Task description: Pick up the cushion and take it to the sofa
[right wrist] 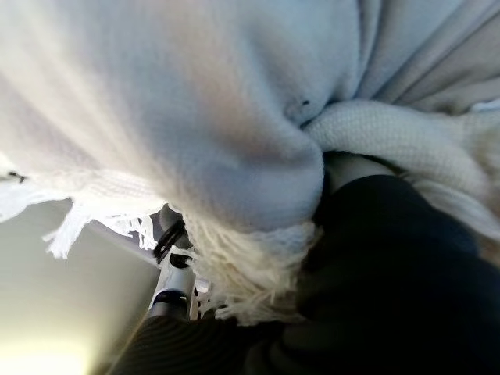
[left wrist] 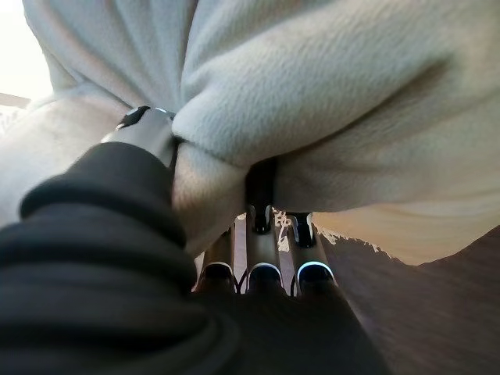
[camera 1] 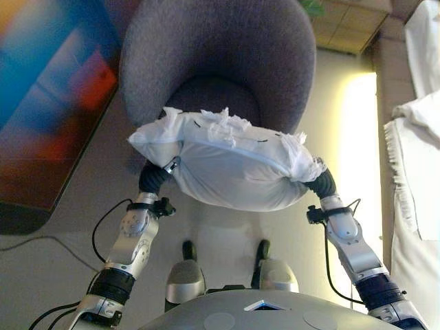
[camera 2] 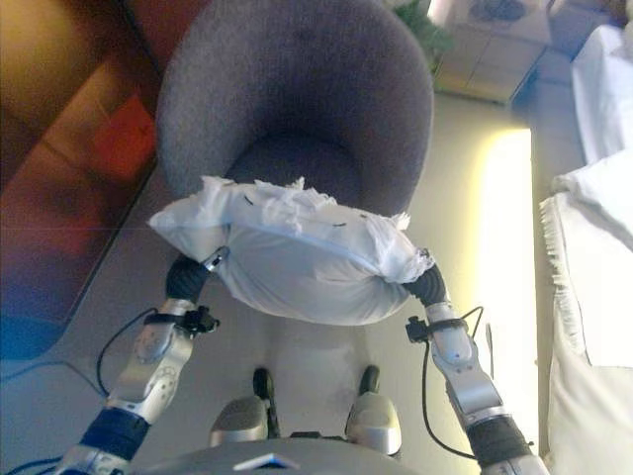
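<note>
White fabric cushion with fringed edges (camera 1: pixel 230 168) is held off the floor between both hands, directly in front of the grey upholstered tub armchair (camera 1: pixel 220 58). Its far edge overlaps the front of the chair's darker seat pad (camera 1: pixel 216 93) in the head views; whether it touches the seat cannot be told. The seat shows nothing else on it.

Left hand (left wrist: pixel 262 226): under the cushion's left end. Wrist view shows silver fingers (left wrist: pixel 260 187) running straight up into a fold of the fabric, with their tips buried in the cloth. A thumb-side part presses against the bunched fabric beside them. Whether the fingers are clenched on the cloth or only supporting it cannot be told.

Right hand (right wrist: pixel 176 273): under the cushion's right end. Its wrist view is filled by cushion fabric and the fringe hanging over the hand; a small silver and dark part of the hand shows below the fringe, and a large dark part at the lower right reaches into the cloth. Finger state cannot be told.

In the head views the dark ribbed wrist covers show at each lower corner of the cushion, left (camera 1: pixel 155 177) and right (camera 1: pixel 321 184), with a small silver part of the left hand beside the left one.

Surroundings: pale floor (camera 1: pixel 62 268), large glossy panel with multicoloured reflections (camera 1: pixel 51 89) to the left, white fringed cloth (camera 1: pixel 412 172) along the right edge.
</note>
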Tool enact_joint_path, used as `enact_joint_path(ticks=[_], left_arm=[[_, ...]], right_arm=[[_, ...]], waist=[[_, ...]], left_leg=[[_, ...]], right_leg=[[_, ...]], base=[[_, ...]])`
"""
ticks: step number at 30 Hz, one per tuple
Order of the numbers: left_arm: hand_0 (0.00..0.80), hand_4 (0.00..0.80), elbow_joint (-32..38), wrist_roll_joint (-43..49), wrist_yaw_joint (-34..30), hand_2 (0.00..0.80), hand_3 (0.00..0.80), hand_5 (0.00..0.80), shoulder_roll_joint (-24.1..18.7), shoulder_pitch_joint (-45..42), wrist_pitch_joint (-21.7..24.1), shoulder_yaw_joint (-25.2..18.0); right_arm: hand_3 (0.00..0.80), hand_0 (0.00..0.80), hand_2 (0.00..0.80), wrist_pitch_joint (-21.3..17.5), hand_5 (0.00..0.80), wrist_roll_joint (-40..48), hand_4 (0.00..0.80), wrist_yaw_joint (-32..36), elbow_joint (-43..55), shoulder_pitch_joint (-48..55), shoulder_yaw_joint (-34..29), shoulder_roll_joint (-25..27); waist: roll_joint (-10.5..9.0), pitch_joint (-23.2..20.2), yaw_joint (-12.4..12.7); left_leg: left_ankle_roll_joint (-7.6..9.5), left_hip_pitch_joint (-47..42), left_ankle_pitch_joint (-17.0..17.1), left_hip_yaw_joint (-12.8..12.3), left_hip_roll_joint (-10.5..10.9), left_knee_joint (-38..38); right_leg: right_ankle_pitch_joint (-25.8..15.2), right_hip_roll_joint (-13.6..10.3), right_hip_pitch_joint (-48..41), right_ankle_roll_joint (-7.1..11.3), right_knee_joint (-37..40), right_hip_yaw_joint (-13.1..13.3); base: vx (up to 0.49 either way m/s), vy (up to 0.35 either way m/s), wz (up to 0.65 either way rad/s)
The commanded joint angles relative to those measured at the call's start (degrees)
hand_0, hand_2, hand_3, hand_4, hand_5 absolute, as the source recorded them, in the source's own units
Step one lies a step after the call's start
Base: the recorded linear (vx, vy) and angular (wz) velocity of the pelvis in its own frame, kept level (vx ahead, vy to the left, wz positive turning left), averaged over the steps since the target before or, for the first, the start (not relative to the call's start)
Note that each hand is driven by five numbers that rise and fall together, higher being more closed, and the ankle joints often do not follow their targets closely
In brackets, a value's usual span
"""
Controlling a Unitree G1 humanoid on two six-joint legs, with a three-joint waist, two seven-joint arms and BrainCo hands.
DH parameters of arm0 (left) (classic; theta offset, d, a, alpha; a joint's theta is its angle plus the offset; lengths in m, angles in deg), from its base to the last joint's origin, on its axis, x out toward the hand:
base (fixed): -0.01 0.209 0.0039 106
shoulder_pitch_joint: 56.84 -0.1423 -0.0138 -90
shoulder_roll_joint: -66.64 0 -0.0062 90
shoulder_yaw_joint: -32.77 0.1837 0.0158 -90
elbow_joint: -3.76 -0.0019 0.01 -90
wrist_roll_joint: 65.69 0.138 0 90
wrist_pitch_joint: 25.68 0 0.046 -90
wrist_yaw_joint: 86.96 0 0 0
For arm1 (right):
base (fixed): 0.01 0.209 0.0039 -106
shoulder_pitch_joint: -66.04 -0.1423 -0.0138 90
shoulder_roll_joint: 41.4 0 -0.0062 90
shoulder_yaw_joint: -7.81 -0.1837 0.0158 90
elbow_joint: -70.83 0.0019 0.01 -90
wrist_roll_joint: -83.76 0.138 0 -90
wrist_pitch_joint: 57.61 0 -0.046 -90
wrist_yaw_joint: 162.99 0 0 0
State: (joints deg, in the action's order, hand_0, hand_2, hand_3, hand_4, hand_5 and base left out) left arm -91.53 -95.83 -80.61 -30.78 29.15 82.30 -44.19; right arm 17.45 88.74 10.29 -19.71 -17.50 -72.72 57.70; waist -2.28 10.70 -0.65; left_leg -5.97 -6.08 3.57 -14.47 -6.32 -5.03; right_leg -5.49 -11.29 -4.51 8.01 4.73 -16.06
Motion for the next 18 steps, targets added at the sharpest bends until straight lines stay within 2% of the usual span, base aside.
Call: enact_joint_path(ticks=[1,6,13,16,18], left_arm=[[0.800,0.800,9.34,-0.54,-2.71,0.800,0.800,0.800,1.49,2.18,9.51,-0.61],[0.800,0.800,14.06,-1.84,-2.92,0.800,0.800,0.800,1.44,1.90,11.99,-1.19],[0.800,0.800,17.77,-2.21,-0.83,0.800,0.800,0.800,0.48,3.32,12.01,-1.32],[0.800,0.800,18.61,-3.12,-0.41,0.800,0.800,0.800,0.79,3.65,11.84,-1.40],[0.800,0.800,18.31,-2.56,0.39,0.800,0.800,0.800,1.09,3.26,13.43,-1.32]], right_arm=[[0.800,0.800,0.800,-8.84,0.800,2.71,0.800,2.01,10.21,-2.56,-2.19,-0.76],[0.800,0.800,0.800,-11.73,0.800,4.58,0.800,3.48,15.16,-3.71,-2.93,-0.70],[0.800,0.800,0.800,-10.87,0.800,7.23,0.800,4.74,19.26,-5.65,-3.17,1.33],[0.800,0.800,0.800,-11.14,0.800,7.60,0.800,5.12,19.06,-6.61,-2.95,2.56],[0.800,0.800,0.800,-12.68,0.800,8.26,0.800,5.86,18.71,-6.87,-2.35,3.71]], waist=[[0.34,-4.40,0.25],[0.55,-5.64,0.17],[0.57,-6.21,-0.03],[-0.04,-5.27,0.08],[-1.13,-3.69,0.30]], left_leg=[[1.96,-1.31,-4.32,0.85,-1.75,0.71],[1.72,-2.75,-4.72,0.98,-2.44,0.03],[0.38,-3.25,-3.55,2.31,-5.24,0.50],[-0.79,-0.99,-2.16,3.03,-7.24,6.78],[-0.96,2.83,1.19,4.79,-8.93,16.95]], right_leg=[[1.73,-1.82,-1.75,1.88,-1.25,-0.12],[2.67,-0.37,-3.32,0.95,-0.48,0.10],[5.00,2.92,-3.59,-1.95,-1.52,1.97],[5.58,4.14,-2.89,-3.57,-2.63,2.73],[5.73,4.75,-1.97,-5.18,-4.02,3.47]], base=[[0.017,-0.067,-0.06],[0.001,-0.124,-0.07],[-0.002,-0.204,-0.05],[-0.039,-0.238,-0.06],[-0.055,-0.275,-0.17]])
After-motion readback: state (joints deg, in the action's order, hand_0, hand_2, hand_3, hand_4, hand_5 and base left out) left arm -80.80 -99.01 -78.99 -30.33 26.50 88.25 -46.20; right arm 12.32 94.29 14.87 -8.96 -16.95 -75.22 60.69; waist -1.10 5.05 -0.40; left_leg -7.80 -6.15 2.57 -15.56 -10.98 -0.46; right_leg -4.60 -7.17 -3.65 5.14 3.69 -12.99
